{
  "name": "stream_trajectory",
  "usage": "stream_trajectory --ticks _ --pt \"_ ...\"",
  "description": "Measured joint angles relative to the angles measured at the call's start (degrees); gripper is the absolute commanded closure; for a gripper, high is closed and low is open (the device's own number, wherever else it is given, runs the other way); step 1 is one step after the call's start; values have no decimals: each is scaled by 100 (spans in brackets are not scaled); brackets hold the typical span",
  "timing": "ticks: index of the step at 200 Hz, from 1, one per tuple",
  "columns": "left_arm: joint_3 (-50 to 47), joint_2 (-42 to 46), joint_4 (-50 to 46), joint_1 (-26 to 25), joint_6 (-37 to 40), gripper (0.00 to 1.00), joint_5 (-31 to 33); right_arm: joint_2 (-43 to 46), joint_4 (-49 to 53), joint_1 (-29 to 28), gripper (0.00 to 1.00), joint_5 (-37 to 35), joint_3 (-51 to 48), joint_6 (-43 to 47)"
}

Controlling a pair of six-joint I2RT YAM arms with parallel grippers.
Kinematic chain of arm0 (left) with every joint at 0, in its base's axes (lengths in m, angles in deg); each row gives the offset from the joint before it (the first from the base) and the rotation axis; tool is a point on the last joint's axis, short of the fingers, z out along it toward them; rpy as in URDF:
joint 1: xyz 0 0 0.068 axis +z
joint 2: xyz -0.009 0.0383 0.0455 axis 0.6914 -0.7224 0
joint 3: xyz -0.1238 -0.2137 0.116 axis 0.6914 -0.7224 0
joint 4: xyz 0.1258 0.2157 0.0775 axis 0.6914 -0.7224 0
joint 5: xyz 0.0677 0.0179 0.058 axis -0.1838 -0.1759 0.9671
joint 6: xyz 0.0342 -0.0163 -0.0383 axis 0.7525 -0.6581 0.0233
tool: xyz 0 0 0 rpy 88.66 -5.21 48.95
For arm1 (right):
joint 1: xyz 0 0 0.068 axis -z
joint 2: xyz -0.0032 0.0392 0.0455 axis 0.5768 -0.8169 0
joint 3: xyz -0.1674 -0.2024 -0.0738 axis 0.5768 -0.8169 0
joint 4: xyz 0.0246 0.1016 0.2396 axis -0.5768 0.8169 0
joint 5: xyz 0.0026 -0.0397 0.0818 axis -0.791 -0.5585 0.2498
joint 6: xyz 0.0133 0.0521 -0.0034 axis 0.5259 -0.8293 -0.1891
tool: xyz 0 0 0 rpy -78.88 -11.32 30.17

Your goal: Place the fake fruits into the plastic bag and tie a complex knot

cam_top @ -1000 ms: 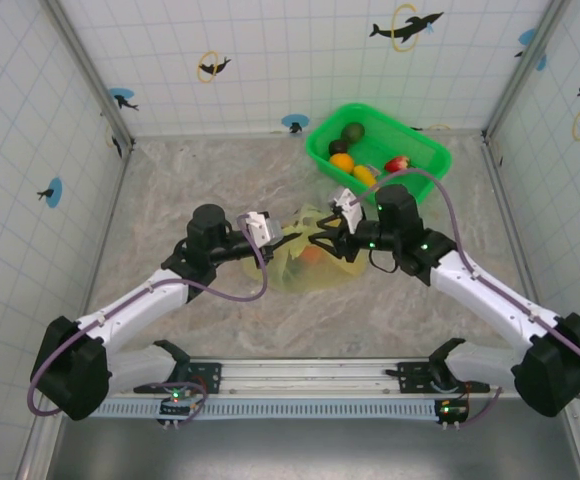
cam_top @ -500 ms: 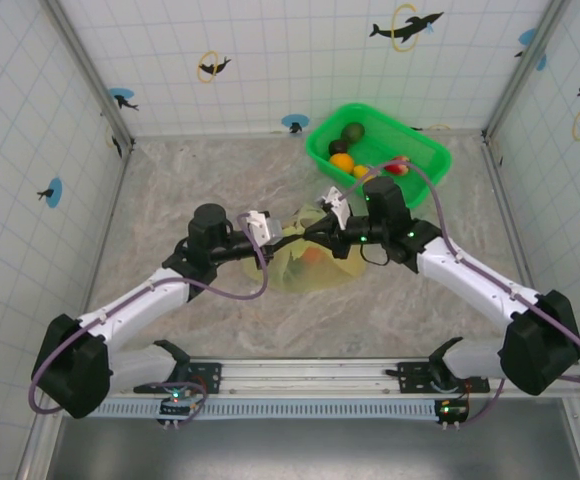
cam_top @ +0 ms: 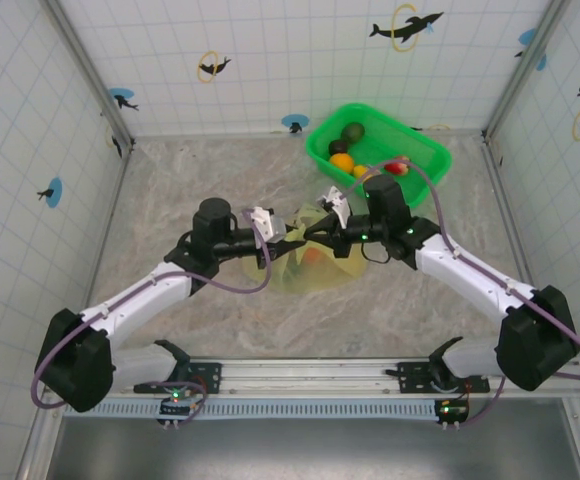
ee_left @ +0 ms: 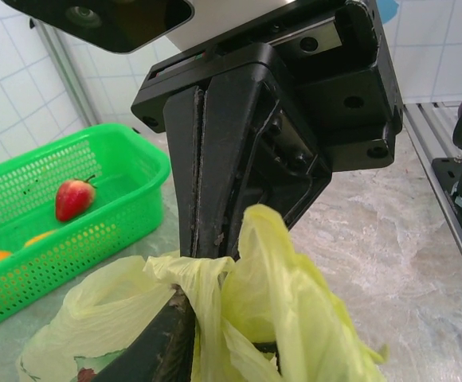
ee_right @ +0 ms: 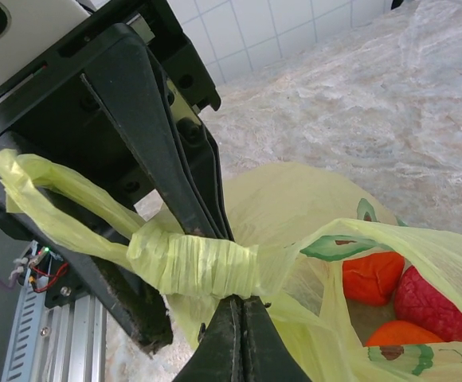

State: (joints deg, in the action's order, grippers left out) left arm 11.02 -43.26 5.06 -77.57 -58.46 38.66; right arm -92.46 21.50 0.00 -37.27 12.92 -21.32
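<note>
Right gripper was clenched, jaws pressed flat together, pinching thin film of the plastic bag directly under the knot. Knot: pale yellow-green handle strip bunched and wound into a tight band. One flat loop ran off it across the black fingers of my left gripper. Left jaws: they were slightly parted, and the grip on the strip was unclear. From above, both grippers met tip to tip over the bag's top, mid-table.

Print on bag: a green leaf-shaped motif with a brown spot, and a second one lower down. Both were too crumpled to read as lettering.

Bag contents, right wrist view: fake fruits touching one another. One was orange-red, one dark red and pebbled, one orange.

Green basket stood at the back, just right of centre, close to the bag. It held a dark green fruit, a darker one, an orange one, a yellow one and a red one. In the left wrist view the red one was strawberry-shaped, lying on the basket floor.

Walls: white tile with dolphin decals, one set in a yellow ring.
</note>
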Motion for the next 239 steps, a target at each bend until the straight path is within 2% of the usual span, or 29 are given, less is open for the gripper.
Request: stream_trajectory --ticks 45,67,110,130,169,178,210,217,239 --pt "160 -57 -284 2 24 69 46 0 0 33 100 63 0 20" --pt "160 -57 -302 13 -13 64 160 0 -63 4 100 219 0 35" --pt "157 -55 -280 83 -153 66 199 2 -249 -2 100 341 0 48" --pt "160 -57 -323 83 -155 73 140 2 -256 -2 100 345 0 50" --pt "212 -114 -616 105 -42 100 -2 9 -271 22 100 326 0 59" --pt "225 -133 -636 116 -7 100 -11 9 -258 24 100 315 0 59" --pt "310 -157 -756 125 96 100 -11 61 -205 37 58 232 7 94" --pt "321 -157 -774 125 131 100 4 101 -175 48 54 205 11 101" --pt "334 -157 -839 125 219 100 33 330 -101 122 49 168 39 109"
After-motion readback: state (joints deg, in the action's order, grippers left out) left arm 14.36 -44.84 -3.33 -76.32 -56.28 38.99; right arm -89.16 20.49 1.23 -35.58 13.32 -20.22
